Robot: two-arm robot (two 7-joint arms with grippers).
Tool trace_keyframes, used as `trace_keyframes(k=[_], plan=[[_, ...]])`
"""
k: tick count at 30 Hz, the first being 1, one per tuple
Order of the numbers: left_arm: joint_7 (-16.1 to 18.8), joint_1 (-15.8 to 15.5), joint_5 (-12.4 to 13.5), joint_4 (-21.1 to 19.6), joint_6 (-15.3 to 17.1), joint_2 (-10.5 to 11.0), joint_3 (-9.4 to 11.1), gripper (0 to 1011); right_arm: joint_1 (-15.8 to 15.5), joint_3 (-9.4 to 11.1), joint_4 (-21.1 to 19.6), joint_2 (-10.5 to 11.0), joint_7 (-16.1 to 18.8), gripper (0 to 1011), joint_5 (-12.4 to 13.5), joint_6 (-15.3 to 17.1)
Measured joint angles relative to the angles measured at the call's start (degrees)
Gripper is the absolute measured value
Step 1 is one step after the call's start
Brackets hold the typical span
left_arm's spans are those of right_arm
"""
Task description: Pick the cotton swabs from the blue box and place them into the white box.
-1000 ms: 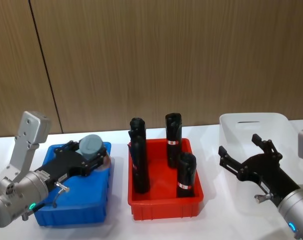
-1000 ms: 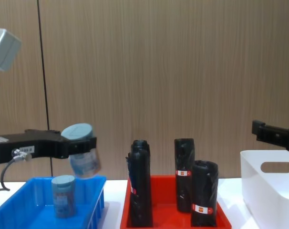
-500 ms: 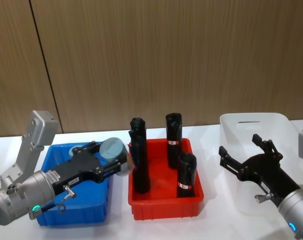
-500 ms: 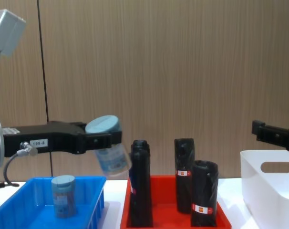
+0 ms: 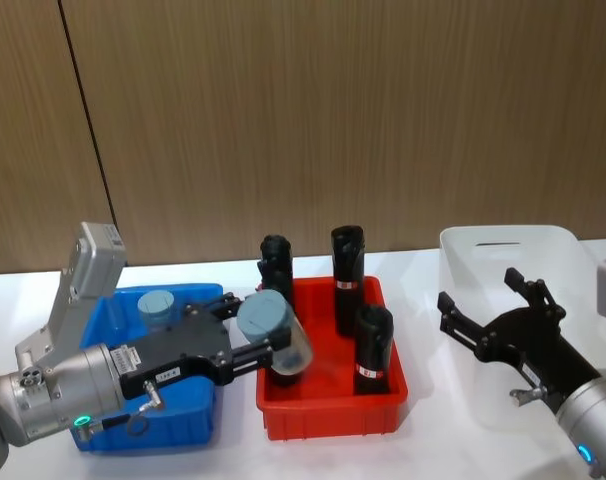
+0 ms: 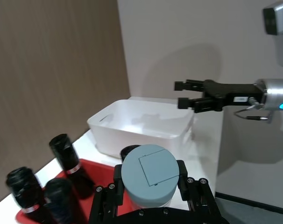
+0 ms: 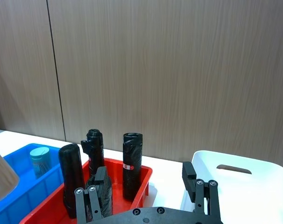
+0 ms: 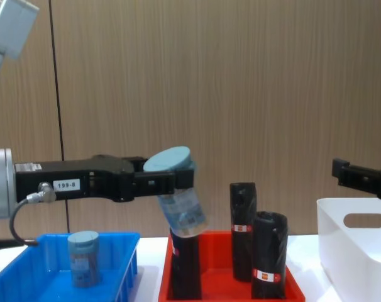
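Chest view shows the left gripper [image 8: 160, 182] clamping 1 clear, round-lidded cotton swab jar [image 8: 185, 212] tilted above the red tray [image 8: 223, 236], a 2nd jar [image 8: 83, 258] upright in the blue box [image 8: 131, 264], while head view shows the right gripper [image 5: 483, 296] spread by the glossy white box [image 5: 503, 236].

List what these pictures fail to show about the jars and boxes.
- Floor of the white box: in the chest view, its own near wall hides it.
- Body of the carried jar: in the left wrist view, its lid and the left gripper cover it.
- Label print on the second jar in the blue box: too small in the chest view.
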Motion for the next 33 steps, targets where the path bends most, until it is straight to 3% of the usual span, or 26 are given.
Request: trace_keyframes(k=[9,27,33], plan=[[-3.39,-0.43,-0.31,0.09,0.97,0.02,0.55,660,0.0,0.0,0.0,0.0,0.0,1002,0.0,0.0],[-4.47,-0.55,-0.36,0.07,2.22,0.51,0.94,660,0.02,0.01,0.0,-0.01,0.1,1002,-0.14,0.04],[-4.6,-0.59,-0.36,0.09,2.4,0.57,0.98,660,0.15,-0.06,-0.06,0.2,0.85,1002,-1.77,0.68]])
